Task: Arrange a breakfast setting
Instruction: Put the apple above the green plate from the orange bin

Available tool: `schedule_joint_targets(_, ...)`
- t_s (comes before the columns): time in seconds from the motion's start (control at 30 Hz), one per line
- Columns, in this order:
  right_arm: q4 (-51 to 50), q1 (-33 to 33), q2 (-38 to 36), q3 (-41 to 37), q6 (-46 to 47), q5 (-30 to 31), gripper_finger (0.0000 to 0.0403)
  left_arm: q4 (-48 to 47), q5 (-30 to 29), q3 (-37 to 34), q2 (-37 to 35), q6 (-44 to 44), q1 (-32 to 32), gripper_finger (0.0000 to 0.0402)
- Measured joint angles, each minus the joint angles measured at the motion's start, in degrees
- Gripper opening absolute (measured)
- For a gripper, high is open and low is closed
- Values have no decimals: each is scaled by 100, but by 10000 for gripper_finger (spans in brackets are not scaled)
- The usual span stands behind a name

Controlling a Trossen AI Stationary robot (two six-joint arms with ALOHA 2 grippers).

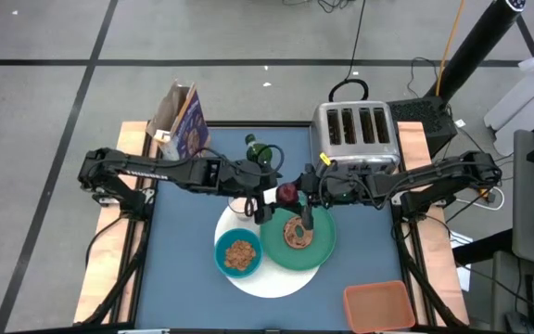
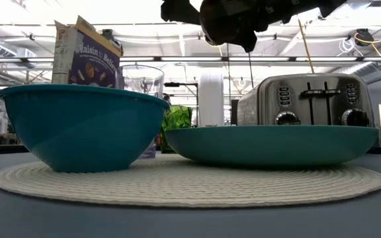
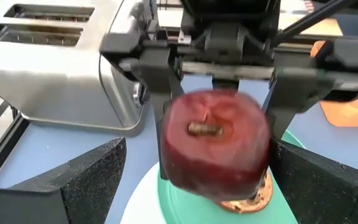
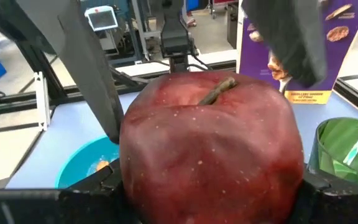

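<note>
The dark-red fruit, an apple (image 1: 287,193), is in the air between my two grippers, above the white round mat (image 1: 276,274). My right gripper (image 1: 300,191) is shut on it. My left gripper (image 3: 197,148) is open, one finger on each side of the apple; I cannot tell whether it touches. On the mat sit the green plate (image 1: 321,249) with the bagel (image 1: 298,232) and the teal bowl (image 1: 239,255) with cereal in it. The clear glass (image 2: 142,82) stands behind the bowl. The green cup (image 4: 347,149) and the purple cereal box (image 1: 182,125) stand at the far left. My right gripper pinches the apple by two opposite sides (image 4: 135,180) between its two fingers (image 4: 73,199). The fingers come roughly level from the table's right. The apple is lifted clear, tipped so that its stem (image 3: 204,129) points toward my left gripper.
The silver four-slot toaster (image 1: 355,134) stands at the far right, just behind my right arm. The orange-pink tray (image 1: 378,304) lies at the near right corner. Bare blue table shows at the near left.
</note>
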Motion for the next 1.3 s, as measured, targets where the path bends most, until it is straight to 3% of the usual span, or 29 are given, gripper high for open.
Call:
schedule_joint_targets(0.53,51,0,0,0,0,-2,240,-61,238,0,0,20,-2,385)
schedule_joint_targets(1.0,49,0,0,0,2,0,241,-46,269,0,0,24,-7,224)
schedule_joint_targets(1.3,49,0,0,0,0,0,260,-35,264,0,0,17,-4,216)
